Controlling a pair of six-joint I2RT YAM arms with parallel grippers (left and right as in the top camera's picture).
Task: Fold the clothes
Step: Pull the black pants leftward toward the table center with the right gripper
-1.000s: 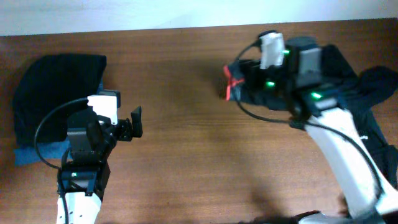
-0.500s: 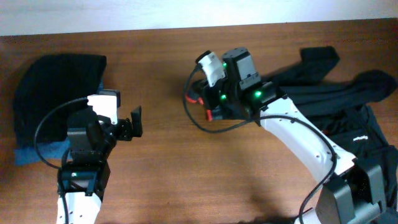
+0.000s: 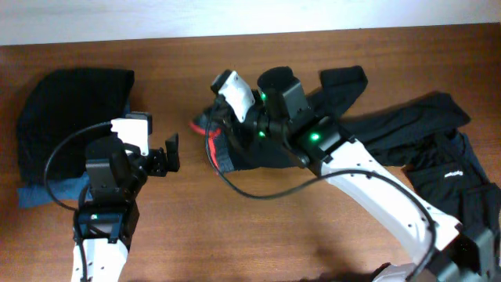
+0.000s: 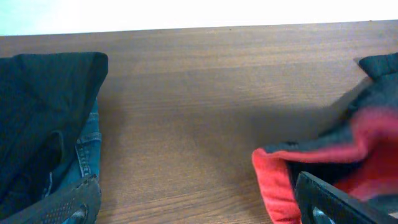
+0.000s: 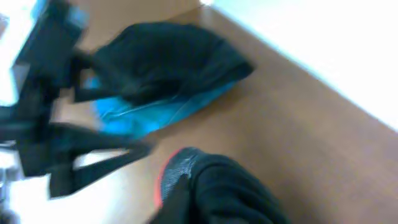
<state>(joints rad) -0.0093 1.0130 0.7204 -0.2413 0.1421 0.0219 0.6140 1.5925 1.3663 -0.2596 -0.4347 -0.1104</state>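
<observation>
Centre-right: black leggings [image 3: 391, 125] stretched out, coral-red waistband [image 3: 211, 146] bunched leftward.

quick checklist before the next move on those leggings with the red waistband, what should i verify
1. Left gripper free to take cloth: ok, jaws wide apart, nothing between them.
2. Right gripper hold on the waistband: ok, though cloth hides the fingers and how far the jaws are shut cannot be told.
3. Bare table in front for spreading: ok.
4. Leggings lying flat: not ok, bunched at the waistband, legs trailing crooked to the right.
5. Leggings free of the lettered black garment: cannot tell, the two meet at the right edge.
6. Stacked pile out of the way: ok, apart from the waistband.
</observation>
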